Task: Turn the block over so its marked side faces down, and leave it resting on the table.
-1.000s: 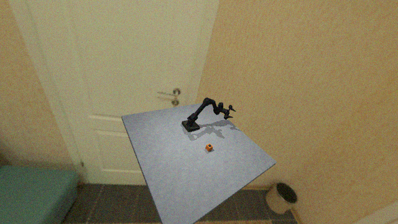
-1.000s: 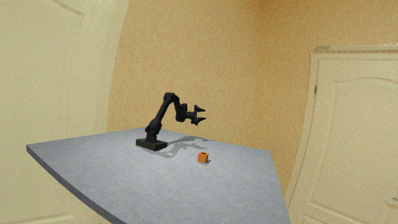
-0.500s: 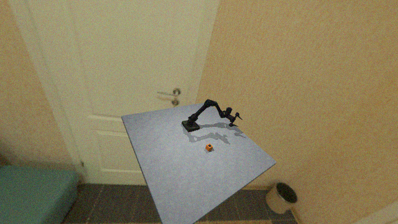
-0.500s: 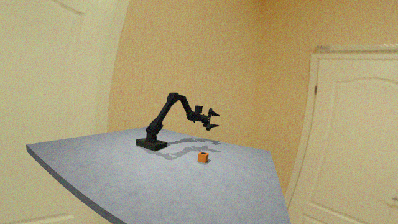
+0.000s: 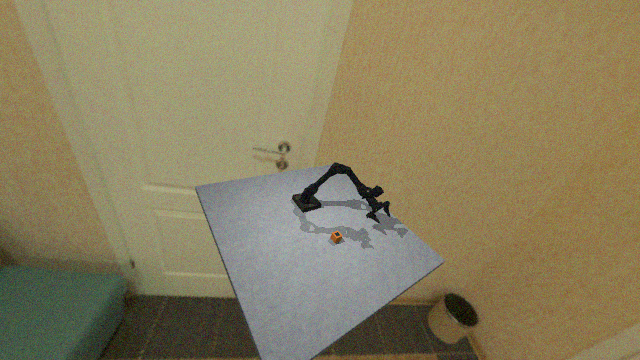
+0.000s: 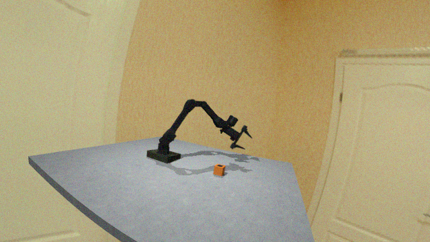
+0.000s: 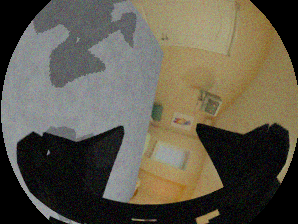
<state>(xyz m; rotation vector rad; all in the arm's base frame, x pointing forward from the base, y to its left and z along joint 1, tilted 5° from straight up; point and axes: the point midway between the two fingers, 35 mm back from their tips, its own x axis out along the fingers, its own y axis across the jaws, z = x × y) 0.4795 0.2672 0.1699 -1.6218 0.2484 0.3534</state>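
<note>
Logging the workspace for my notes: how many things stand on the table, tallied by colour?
Orange: 1, the block, dark mark up.
Black: 1, the arm on its base, hand open.
Total: 2.

Block too small to read its dark top mark, table cut off at the bottom edge

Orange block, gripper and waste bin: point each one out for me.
Orange block (image 6: 219,171): exterior view, on its front side face.
Gripper (image 6: 242,139): exterior view, midway between its open fingertips.
Waste bin (image 5: 444,320): top view, on its outer wall.
</note>
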